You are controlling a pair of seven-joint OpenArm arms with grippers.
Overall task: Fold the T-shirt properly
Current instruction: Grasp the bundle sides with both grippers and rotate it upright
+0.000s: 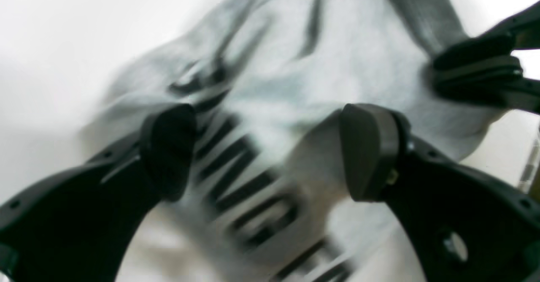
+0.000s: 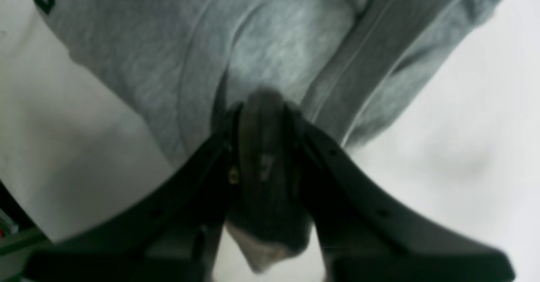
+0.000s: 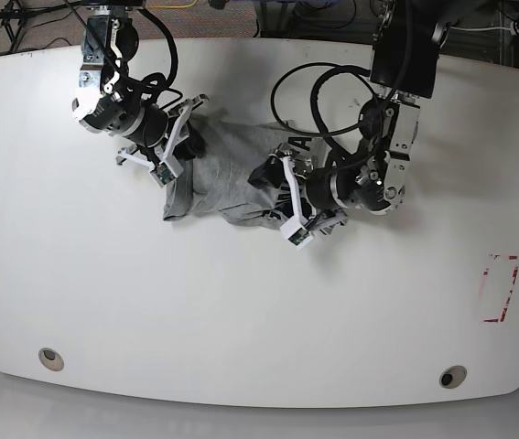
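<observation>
Jaws on the right gripper (image 2: pixel 261 117) are pinched tight on a fold of the T-shirt (image 3: pixel 227 178) near one edge, while those of the left gripper (image 1: pixel 270 151) stand wide apart over the printed side, holding nothing. The T-shirt lies bunched on the white counter (image 3: pixel 241 320) between the two arms, toward the far side, with its dark lettering (image 1: pixel 244 180) crumpled under the left wrist. The step in hand appears to be spreading the cloth flat before any fold. To do it well, the left gripper should probably come down on a single layer at an opposite edge, not on the rumpled middle, and close fully before either arm pulls. Both should then draw apart evenly and low, so the fabric smooths without slipping out.
</observation>
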